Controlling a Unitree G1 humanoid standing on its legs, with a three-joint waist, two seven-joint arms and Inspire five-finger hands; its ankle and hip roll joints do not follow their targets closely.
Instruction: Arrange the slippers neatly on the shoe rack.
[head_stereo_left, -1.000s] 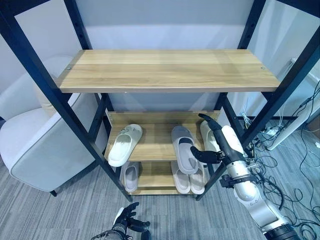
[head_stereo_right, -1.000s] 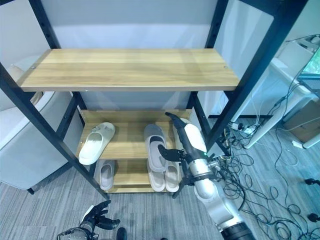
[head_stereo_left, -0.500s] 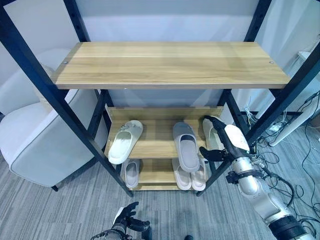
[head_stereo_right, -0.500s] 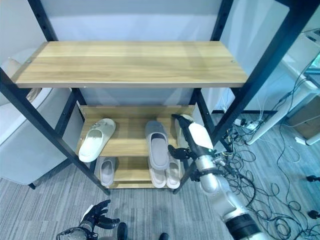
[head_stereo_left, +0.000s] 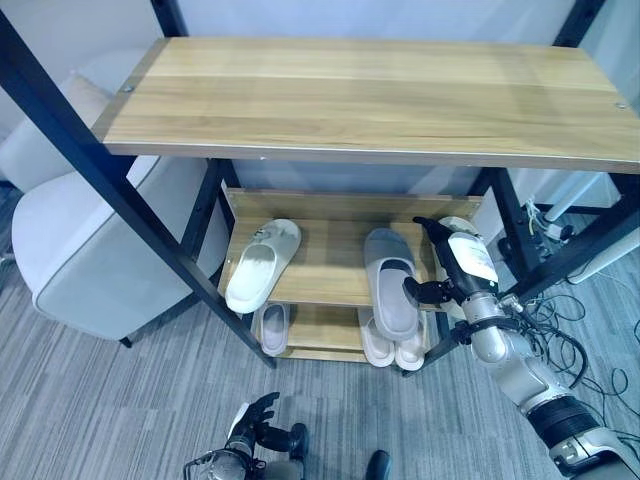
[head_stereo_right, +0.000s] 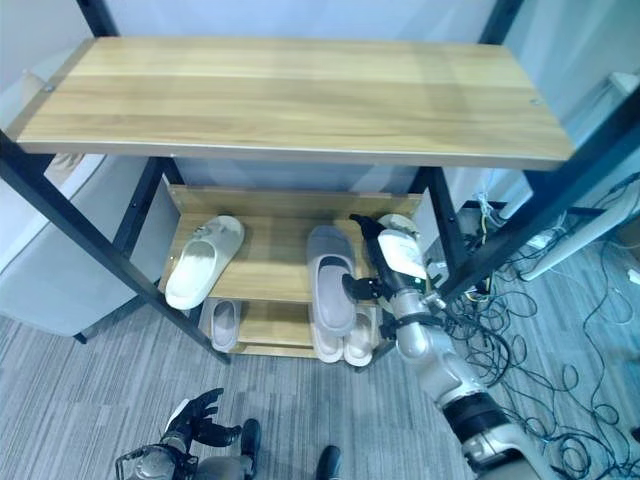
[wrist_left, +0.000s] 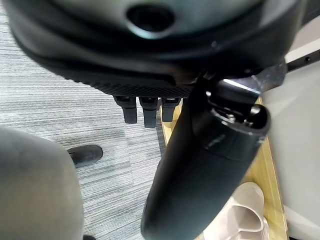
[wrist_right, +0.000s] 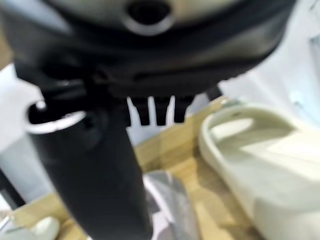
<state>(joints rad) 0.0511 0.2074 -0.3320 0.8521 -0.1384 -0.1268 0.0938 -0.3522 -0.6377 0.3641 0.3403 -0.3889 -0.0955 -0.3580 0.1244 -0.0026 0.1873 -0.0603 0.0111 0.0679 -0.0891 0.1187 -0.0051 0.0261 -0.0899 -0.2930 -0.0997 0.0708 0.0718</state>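
The shoe rack (head_stereo_left: 370, 100) has a black frame and wooden shelves, and its top shelf is bare. On the middle shelf (head_stereo_left: 325, 260) a cream slipper (head_stereo_left: 258, 265) lies at the left, tilted, with its toe over the front edge. A grey slipper (head_stereo_left: 392, 280) lies in the middle and another cream slipper (head_stereo_left: 457, 226) at the right. My right hand (head_stereo_left: 458, 265) is open, reaching between those two, with its thumb beside the grey slipper (wrist_right: 167, 200) and the cream slipper (wrist_right: 265, 170) on its other side. My left hand (head_stereo_left: 255, 428) hangs open low over the floor.
The bottom shelf holds a small grey slipper (head_stereo_left: 272, 328) and a pale pair (head_stereo_left: 392, 345). A white armchair (head_stereo_left: 80, 230) stands against the rack's left side. Cables (head_stereo_left: 590, 340) lie tangled on the carpet to the right.
The camera has moved, so the rack looks bigger and sits higher. My right thumb has come off the grey slipper to its right edge. The slippers lie as before.
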